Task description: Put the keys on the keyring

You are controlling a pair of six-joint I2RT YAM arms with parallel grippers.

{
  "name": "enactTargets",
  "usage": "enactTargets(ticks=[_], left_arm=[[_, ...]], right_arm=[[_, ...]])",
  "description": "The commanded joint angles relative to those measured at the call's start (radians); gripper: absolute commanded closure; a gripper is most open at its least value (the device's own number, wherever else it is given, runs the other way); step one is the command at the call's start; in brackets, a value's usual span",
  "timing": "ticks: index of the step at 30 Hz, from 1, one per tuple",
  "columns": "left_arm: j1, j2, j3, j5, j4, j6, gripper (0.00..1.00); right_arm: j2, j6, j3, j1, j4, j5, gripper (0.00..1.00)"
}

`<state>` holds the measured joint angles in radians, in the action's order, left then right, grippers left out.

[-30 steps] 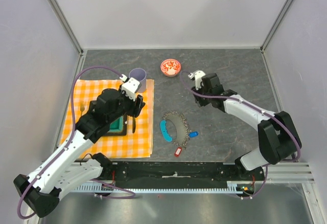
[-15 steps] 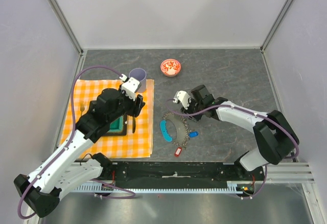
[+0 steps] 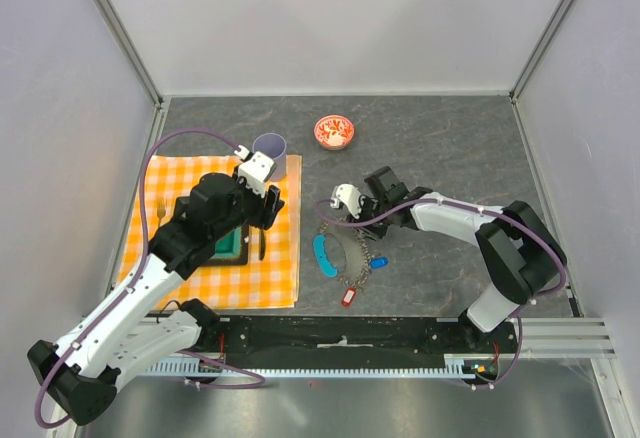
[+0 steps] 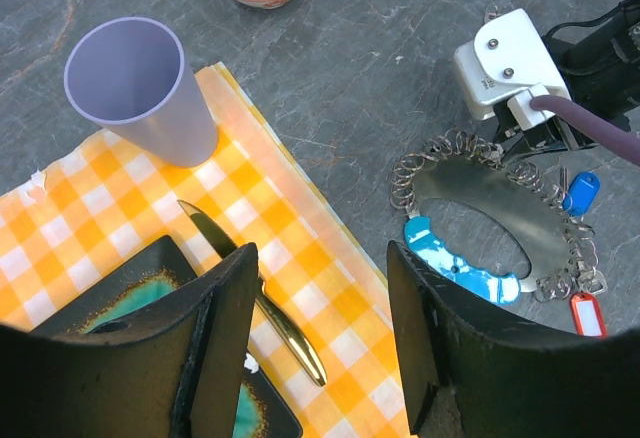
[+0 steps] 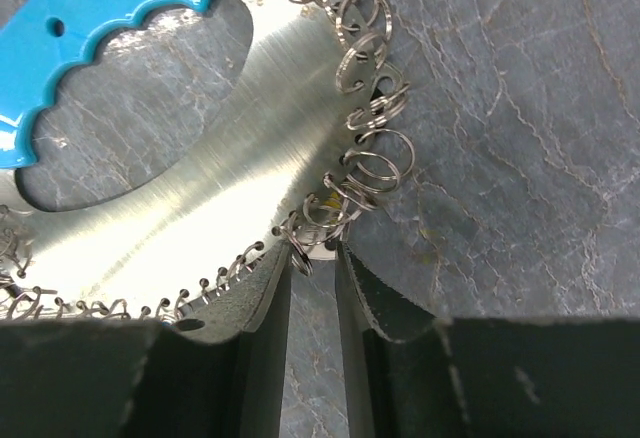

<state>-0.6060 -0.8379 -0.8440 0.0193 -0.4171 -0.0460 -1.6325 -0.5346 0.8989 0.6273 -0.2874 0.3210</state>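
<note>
As the right pincer (image 5: pixel 313 263) sits astride the keyring (image 5: pixel 200 178) rim, mid-frame in the top view | jaws a narrow slit apart, bite cannot be told | step: securing the ring; next needs a firm, steady pinch | keys (image 4: pixel 582 194) at the ring's lower right | left pincer (image 4: pixel 320 308) wide, empty, above checked cloth (image 4: pixel 300 218).

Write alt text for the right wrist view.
The right gripper, fingers narrowly apart, straddles the rim of the keyring, a silvery metal loop edged with wire rings, bearing a light-blue plastic crescent, on a grey stone table.
</note>
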Motion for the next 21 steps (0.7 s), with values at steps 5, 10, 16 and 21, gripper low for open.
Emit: enactTargets(ticks=[5, 10, 16, 21], left_arm=[[0.006, -0.004, 0.0, -0.042, 0.026, -0.006, 0.39], [0.006, -0.023, -0.004, -0.076, 0.029, 0.017, 0.38], [0.006, -0.044, 0.02, -0.241, 0.104, 0.158, 0.38], [0.005, -0.003, 0.158, -0.346, 0.325, 0.28, 0.38]], right_arm=[[0.042, 0.031, 0.009, 0.005, 0.028, 0.078, 1.0], [0.169, 0.099, -0.044, 0.003, 0.056, 0.11, 1.0], [0.308, 0.162, -0.155, 0.005, 0.235, 0.154, 1.0], [0.376, 0.217, -0.21, 0.005, 0.368, 0.199, 1.0]])
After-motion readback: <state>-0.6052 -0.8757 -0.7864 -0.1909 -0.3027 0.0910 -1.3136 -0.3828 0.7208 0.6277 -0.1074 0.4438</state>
